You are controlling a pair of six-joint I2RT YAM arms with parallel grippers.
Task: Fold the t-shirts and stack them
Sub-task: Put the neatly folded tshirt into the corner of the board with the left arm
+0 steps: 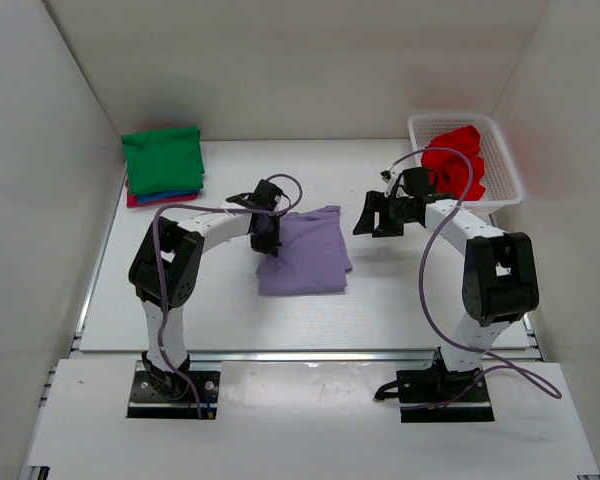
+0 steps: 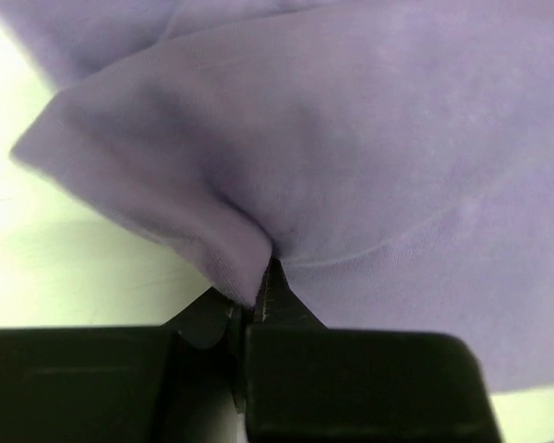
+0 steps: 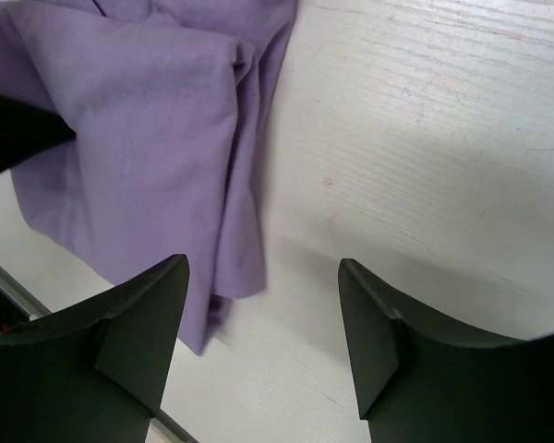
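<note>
Left jaws, pressed together, are pinching the purple tee; right jaws are hovering, spread, above the worktop.

White-and-black arms; purple cables

Between your right gripper and the lavender shirt, bare table lies open; the basket blocks the far right, the folded stack the far left.
</note>
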